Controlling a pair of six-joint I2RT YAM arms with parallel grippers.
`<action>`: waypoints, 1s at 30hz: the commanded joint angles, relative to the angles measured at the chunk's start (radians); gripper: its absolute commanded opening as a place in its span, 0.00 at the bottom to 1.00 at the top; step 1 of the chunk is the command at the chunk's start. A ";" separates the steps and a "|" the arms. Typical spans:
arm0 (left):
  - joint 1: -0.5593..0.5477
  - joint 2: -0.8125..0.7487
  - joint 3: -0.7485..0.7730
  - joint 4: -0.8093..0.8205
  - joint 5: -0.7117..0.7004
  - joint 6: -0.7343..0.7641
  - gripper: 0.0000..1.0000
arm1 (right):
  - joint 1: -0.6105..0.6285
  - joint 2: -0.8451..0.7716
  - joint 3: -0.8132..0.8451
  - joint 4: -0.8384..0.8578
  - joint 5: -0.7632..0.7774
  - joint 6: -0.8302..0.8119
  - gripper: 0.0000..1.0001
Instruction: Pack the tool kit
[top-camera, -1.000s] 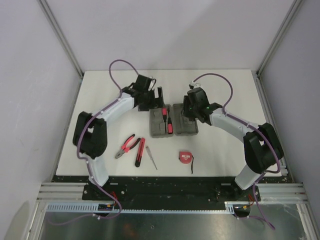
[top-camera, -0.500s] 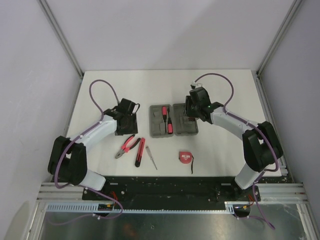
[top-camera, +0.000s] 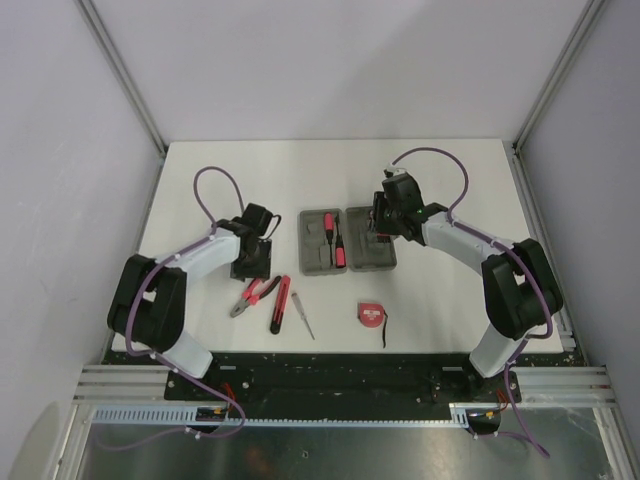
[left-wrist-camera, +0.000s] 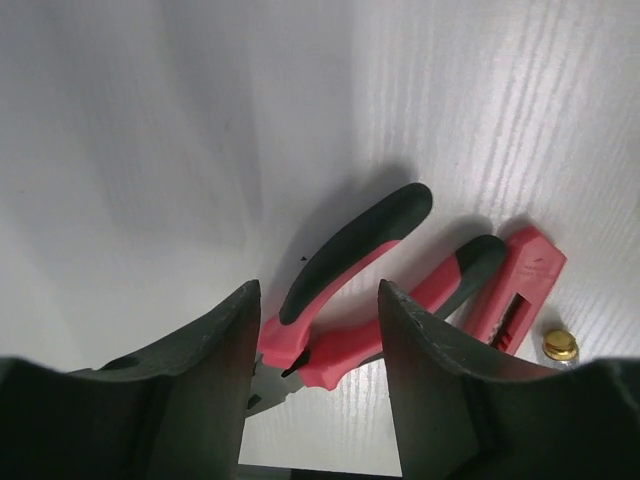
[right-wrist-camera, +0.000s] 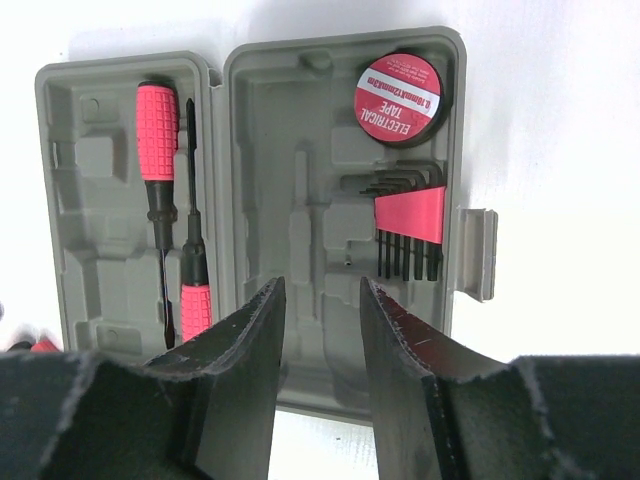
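Tool kit case (right-wrist-camera: 300, 170) lies open flat on the white counter (top-camera: 450, 180), right under the right hand (right-wrist-camera: 321, 290), whose fingers are spread apart over it. Case is a grey plastic clamshell w/ rounded corners, moulded recesses and a latch tab (right-wrist-camera: 478, 252) on the edge right of that hand. The half to the hand's left holds two red-and-black screwdrivers (right-wrist-camera: 157, 130) side by side. The other half holds a red roll of electrical tape (right-wrist-camera: 398, 98) in its far corner & black hex keys (right-wrist-camera: 408, 215) in a red holder.

Left hand (left-wrist-camera: 318, 295) is spread open too, low over the red-and-black pliers (left-wrist-camera: 345, 262). One handle shows thru the gap betw. its fingers; can't tell if they touch. Just right of it lies a red-black handled tool (left-wrist-camera: 520, 280). Tape measure (top-camera: 371, 313), red w/ black strap, sits apart from the case, on the base side of the right hand.
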 joint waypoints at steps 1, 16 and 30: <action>0.003 0.005 0.027 0.042 0.068 0.054 0.56 | -0.005 0.014 0.002 0.033 -0.003 0.013 0.40; 0.005 0.103 0.071 0.046 0.042 0.012 0.10 | -0.011 0.012 0.003 0.038 -0.002 0.027 0.40; 0.011 0.024 0.165 0.044 0.038 0.004 0.00 | -0.011 0.000 0.003 0.034 0.003 0.029 0.39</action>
